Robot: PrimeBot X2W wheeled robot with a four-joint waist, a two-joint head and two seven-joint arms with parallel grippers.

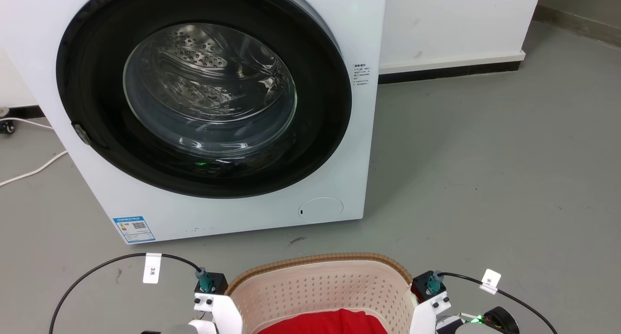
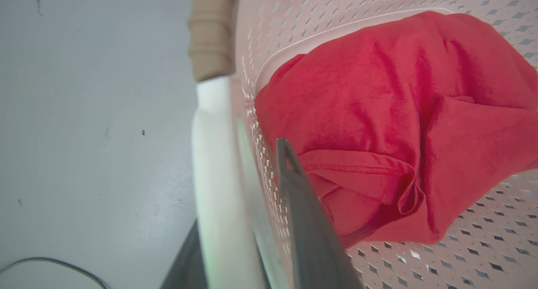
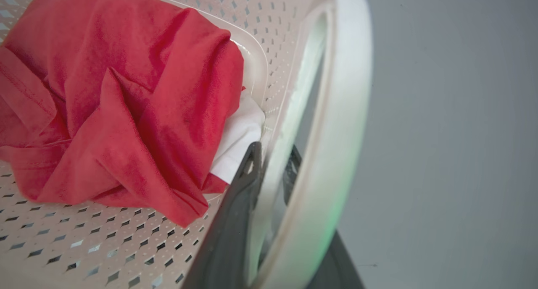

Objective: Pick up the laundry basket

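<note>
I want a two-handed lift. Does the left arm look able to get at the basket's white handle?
Likely yes: the jaws of the left gripper straddle the white handle, one inside the laundry basket, one outside, with nothing else between.

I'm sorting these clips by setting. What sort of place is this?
Probably a laundry corner of a utility room or test space: a front-loading washing machine stands on a bare grey floor, and a laundry basket before it holds a red garment.

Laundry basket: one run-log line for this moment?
laundry basket: before washer, red cloth inside | left pincer: astride left handle | right pincer: astride right handle | grip: unclear
</note>
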